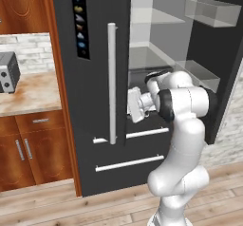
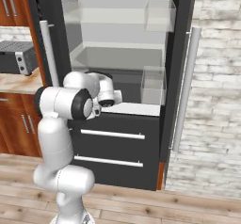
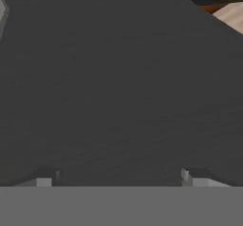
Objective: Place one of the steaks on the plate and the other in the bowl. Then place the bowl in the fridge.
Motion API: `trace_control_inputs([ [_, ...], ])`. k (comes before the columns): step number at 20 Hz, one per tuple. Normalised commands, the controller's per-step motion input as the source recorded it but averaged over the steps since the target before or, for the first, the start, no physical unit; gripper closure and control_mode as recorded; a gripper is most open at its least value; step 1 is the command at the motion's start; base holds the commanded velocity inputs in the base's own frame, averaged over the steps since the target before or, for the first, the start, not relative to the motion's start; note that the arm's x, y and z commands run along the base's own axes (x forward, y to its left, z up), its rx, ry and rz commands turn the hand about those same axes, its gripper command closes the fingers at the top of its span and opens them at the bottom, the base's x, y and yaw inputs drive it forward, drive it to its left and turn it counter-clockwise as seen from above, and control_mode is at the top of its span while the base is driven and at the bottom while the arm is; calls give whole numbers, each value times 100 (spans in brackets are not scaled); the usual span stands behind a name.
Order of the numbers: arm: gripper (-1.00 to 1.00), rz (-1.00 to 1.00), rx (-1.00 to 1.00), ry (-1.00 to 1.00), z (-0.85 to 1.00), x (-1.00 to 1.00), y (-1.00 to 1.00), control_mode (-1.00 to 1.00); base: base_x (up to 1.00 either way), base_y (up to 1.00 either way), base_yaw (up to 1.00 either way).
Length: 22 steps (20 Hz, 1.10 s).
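Observation:
The tall black fridge (image 1: pixel 92 87) stands with its right door swung open, showing pale walls and clear glass shelves (image 2: pixel 117 58). My gripper (image 3: pixel 118 180) hovers just in front of the opening at the lower shelf's height, close to a dark flat surface (image 3: pixel 118 78). The fingertips (image 3: pixel 45 181) sit far apart with nothing between them, so it is open. In the left base view my white hand (image 1: pixel 135 104) is beside the left door's silver handle (image 1: pixel 112 82). The steaks, the red bowl and the plate are out of view.
The open door (image 2: pixel 181 53) carries clear bins (image 2: pixel 159 15) and a long silver handle (image 2: pixel 187 86). Two dark drawers (image 2: pixel 113 148) sit below the shelves. A grey appliance (image 1: pixel 7 73) stands on the counter at the left, above wooden cabinets (image 1: pixel 28 149). A brick wall (image 2: pixel 216 100) is at the right.

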Motion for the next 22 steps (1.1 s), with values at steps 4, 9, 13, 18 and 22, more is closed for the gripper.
trace_control_inputs([
  [4, -100, 10, -6, -12, 2, -84, 97, -100, 0, 0, 0],
  [9, -100, 0, -9, -30, 0, -93, 99, -100, 0, 0, 0],
  [13, -100, -9, -12, -34, 0, -90, 99, -100, 0, 0, 0],
  [18, -100, -34, -13, -27, 0, -19, 100, -100, 0, 0, 0],
  [22, -100, -49, -19, -15, 0, 0, 91, -100, 0, 0, 0],
])
